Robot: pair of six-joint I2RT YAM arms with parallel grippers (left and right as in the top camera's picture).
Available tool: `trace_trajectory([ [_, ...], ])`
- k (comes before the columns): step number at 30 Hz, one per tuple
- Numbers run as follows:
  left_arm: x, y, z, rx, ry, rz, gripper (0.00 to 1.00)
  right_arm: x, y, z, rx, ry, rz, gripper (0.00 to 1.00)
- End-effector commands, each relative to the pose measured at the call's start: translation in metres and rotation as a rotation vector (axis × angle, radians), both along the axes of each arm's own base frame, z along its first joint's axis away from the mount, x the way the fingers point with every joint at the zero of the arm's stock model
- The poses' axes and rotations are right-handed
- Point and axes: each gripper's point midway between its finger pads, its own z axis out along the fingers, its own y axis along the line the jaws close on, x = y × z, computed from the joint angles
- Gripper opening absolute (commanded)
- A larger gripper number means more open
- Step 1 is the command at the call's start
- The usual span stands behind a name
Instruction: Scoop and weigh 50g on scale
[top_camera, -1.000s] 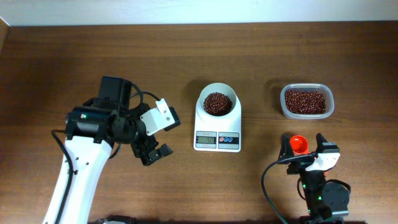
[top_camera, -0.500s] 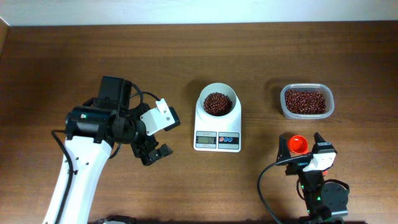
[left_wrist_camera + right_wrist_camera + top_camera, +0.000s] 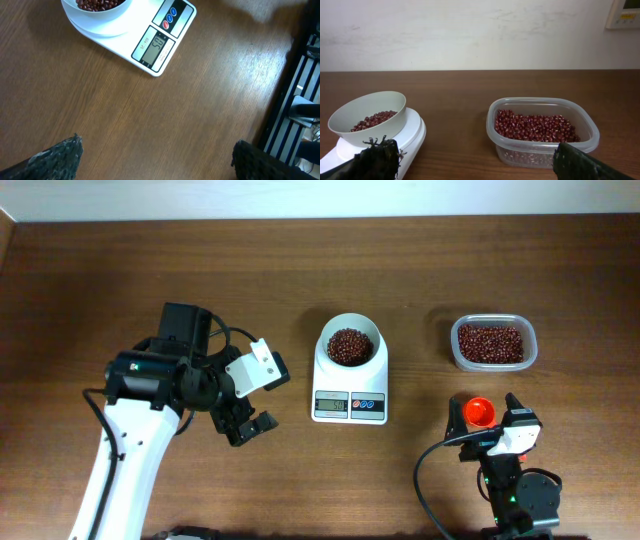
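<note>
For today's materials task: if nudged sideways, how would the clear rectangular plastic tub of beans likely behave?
The clear rectangular plastic tub sits low and wide, so it would probably slide, not tip. Its thin-looking walls may flex. The loose red-brown beans would likely shift.

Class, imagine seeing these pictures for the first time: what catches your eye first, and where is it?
The white scale at the table's centre, its bowl holding dark red beans. To its right stands a clear tub of more beans, with a bright orange-red scoop in front of it.
</note>
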Motion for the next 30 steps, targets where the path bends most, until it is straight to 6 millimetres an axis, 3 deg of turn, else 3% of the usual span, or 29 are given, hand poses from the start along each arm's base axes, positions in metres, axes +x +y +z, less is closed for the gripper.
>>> trace_trajectory([
  [1,0.0015,-0.0018,0.0047,-0.016,-0.014,-0.011,0.99,-0.0003,-0.0021,-0.0028,-0.013,0.005,-0.015,0.99],
  [30,0.0015,-0.0018,0.0047,-0.016,-0.014,-0.011,0.99,0.0001,-0.0057,-0.0019,-0.036,-0.001,-0.025,0.99],
])
